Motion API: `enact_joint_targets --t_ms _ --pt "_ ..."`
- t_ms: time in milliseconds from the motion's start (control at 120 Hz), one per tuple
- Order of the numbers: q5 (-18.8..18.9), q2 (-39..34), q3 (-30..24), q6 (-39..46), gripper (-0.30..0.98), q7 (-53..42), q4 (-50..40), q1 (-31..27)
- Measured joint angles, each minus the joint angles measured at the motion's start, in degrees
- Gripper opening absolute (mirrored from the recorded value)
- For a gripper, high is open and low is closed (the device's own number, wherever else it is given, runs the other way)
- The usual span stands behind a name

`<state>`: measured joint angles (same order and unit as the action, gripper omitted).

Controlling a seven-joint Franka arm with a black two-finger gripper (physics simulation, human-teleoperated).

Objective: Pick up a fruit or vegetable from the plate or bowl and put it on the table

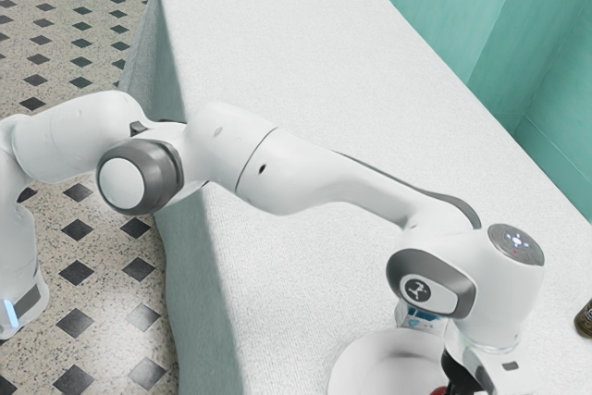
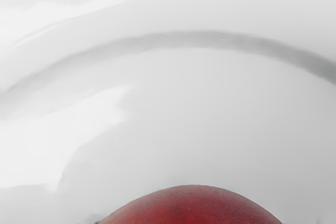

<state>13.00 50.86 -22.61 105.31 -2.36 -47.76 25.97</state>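
My black gripper [image 1: 460, 376] is low at the exterior view's bottom edge, over the white plate or bowl [image 1: 370, 363], partly cut off by the frame. Right beside it a bit of a red, round fruit or vegetable [image 1: 438, 391] shows. In the wrist view the same red thing [image 2: 191, 205] looms large at the lower edge, just under or at the hand, with the smooth white dish [image 2: 210, 103] and its curved grey ridge behind it. Whether the red thing is held cannot be made out.
A small blue-and-white container [image 1: 421, 317] stands behind the dish, partly hidden by the hand. At the exterior view's right edge is a dark jar or bottle [image 1: 585, 319]. The white-covered table [image 1: 296, 62] extends far beyond the arm.
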Motion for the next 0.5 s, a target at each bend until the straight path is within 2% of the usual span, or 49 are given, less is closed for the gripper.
enact_joint_targets --t_ms 192,292,342,383,433,500 --pt "1.3 -2.1 0.5 0.1 0.3 0.5 0.2 -1.0" --pt "4.4 -9.5 2.4 0.1 0.29 0.7 -0.9 -1.8" --pt "5.4 -15.4 5.8 0.1 0.29 0.8 -2.9 -2.3" --pt "4.8 -21.9 11.6 0.1 0.31 0.9 -7.4 -2.1" --pt "3.5 -30.7 19.3 0.1 0.33 1.0 -15.9 -1.1" --pt "1.6 -40.5 26.3 -0.1 0.36 1.2 -28.4 -1.3"
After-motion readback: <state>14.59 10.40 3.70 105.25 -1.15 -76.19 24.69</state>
